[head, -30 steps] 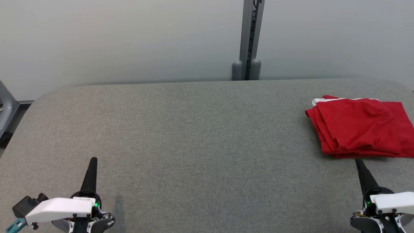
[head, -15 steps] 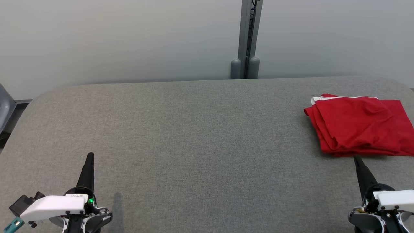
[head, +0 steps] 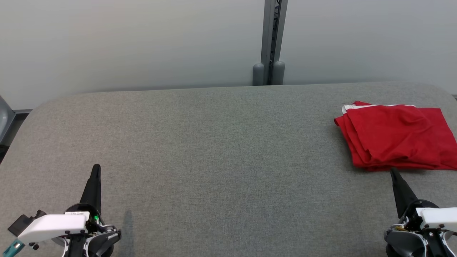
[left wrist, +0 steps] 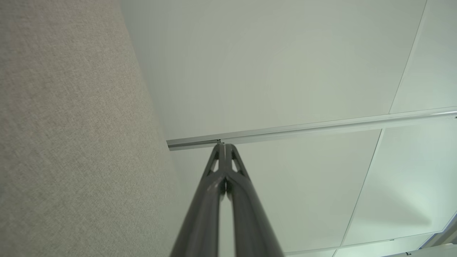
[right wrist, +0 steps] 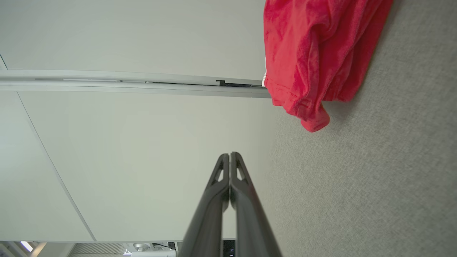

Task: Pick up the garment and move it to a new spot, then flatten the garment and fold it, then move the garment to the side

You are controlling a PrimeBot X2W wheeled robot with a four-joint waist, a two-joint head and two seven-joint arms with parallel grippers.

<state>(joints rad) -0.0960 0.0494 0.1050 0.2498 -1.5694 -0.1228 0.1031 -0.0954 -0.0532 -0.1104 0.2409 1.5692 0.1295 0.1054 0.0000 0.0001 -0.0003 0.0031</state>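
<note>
The garment [head: 396, 137], red with a thin white band along its far edge, lies folded in a loose stack of layers on the far right of the grey padded table [head: 221, 150]; its right side runs off the edge of the head view, and its near edge shows several soft folds one over another; the left gripper [head: 95, 169] sits raised above the front left of the table, well apart from the garment, its two dark fingers pressed together with nothing between them and pointing away toward the wall [head: 125, 43]; seen from the left wrist, the left gripper [left wrist: 225, 144] has its tips meeting in a single point, the grey cloth of the table along one side and pale wall panels beyond; the right gripper [head: 393, 171] stands at the front right, its fingers likewise drawn together and holding nothing, the tip just short of the garment's near edge; from the right wrist the right gripper [right wrist: 229, 154] shows both fingers closed against each other, and the garment [right wrist: 314, 53] lies ahead and off to one side, a rumpled hemmed corner nearest, with a strip of bare table cloth between it and the tips; neither gripper touches the table; behind the table a grey post [head: 270, 35] rises against the wall, roughly at the middle of the far edge
</note>
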